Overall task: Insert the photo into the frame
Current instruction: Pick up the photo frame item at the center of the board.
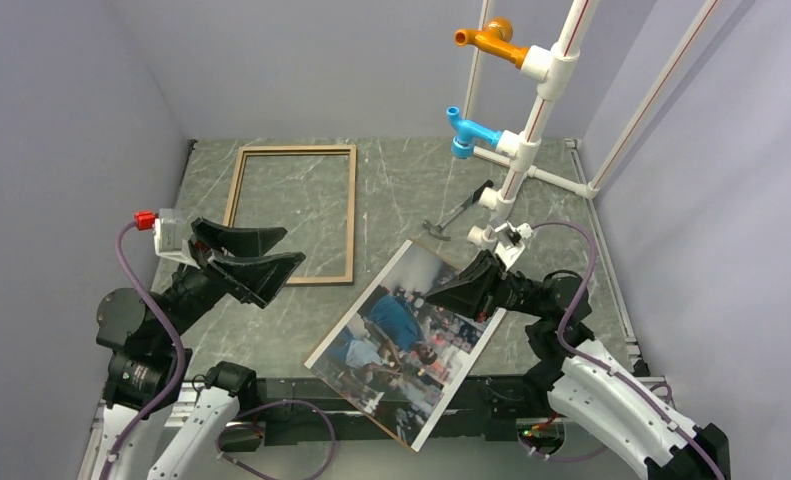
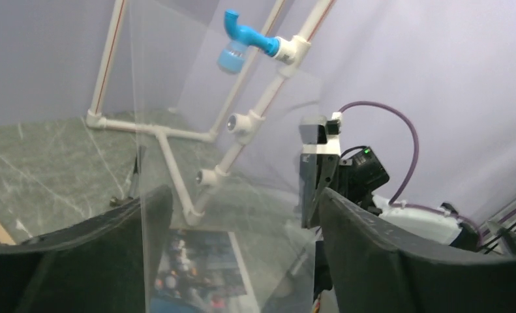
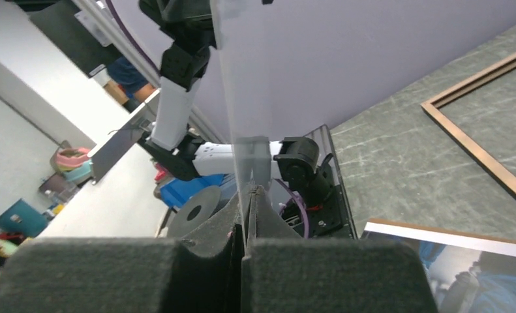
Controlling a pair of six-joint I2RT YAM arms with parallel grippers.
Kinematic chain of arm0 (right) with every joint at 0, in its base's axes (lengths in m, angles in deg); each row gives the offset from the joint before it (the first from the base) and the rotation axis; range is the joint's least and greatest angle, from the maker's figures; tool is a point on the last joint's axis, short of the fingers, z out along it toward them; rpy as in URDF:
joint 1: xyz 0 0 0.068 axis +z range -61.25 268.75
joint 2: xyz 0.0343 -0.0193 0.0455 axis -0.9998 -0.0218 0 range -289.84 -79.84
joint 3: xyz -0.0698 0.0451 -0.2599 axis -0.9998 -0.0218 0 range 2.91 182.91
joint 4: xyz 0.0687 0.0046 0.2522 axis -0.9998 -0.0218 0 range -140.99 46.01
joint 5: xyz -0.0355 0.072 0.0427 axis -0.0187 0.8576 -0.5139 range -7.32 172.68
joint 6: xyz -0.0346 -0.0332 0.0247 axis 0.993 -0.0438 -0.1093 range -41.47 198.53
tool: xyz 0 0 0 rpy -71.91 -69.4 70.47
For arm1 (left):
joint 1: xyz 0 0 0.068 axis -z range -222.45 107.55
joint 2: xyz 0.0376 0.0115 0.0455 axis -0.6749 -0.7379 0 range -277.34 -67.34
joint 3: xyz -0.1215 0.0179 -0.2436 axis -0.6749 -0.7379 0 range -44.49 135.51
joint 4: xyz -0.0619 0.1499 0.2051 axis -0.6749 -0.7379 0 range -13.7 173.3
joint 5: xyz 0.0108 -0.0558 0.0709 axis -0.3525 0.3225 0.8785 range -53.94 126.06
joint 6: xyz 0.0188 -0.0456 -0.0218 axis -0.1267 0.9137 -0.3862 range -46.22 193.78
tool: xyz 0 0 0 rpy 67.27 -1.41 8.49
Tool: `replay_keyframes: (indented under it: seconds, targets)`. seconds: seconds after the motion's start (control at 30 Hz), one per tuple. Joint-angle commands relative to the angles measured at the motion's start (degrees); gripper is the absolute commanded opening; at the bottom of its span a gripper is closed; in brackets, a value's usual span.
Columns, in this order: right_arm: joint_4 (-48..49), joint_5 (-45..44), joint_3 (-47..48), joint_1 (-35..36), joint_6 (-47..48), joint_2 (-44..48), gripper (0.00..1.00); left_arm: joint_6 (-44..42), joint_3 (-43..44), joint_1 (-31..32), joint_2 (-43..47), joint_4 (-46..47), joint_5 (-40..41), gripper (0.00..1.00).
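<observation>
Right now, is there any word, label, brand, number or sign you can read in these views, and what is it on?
No text is readable in any view.
Any signs printed in the photo are too small and blurred to read.
No marking shows on the frame.

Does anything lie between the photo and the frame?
Nothing lies on the table between photo and frame. The open left gripper hangs above the frame's near rail, and the right gripper, shut on a clear sheet, above the photo's far edge.
</observation>
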Motion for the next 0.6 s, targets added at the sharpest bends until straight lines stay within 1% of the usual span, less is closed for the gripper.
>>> replay_keyframes:
  seconds: [0.0,0.1,0.17,0.23,0.37,0.47,0.57]
  targets:
    - [-15.9,-5.4,6.2,0.3,7.7,1.3,0.00,-2.6,2.0,0.0,0.5,-7.1,4.9,0.98]
    - [-26.0,-8.5,9.6,0.3,11.3,0.9,0.00,-5.9,4.4,0.0,-0.3,-14.1,8.1,0.99]
    - [-32.1,-10.8,12.4,0.3,13.4,0.3,0.00,-8.2,6.7,0.0,-1.4,-20.7,12.7,0.99]
    - [-37.6,-12.6,15.4,0.3,15.6,-1.2,0.00,-10.2,9.0,0.0,-2.8,-27.7,19.4,0.99]
    - [-48.9,-15.1,22.4,0.3,20.0,-5.4,0.00,-10.7,11.8,0.0,-5.5,-38.8,33.3,0.99]
    - [-56.1,-16.9,27.6,0.3,23.3,-8.8,0.00,-10.5,12.5,0.0,-7.6,-44.0,40.2,0.99]
    - [-62.0,-18.8,31.9,0.4,26.2,-10.7,0.00,-10.7,12.4,0.0,-10.5,-47.0,43.5,0.99]
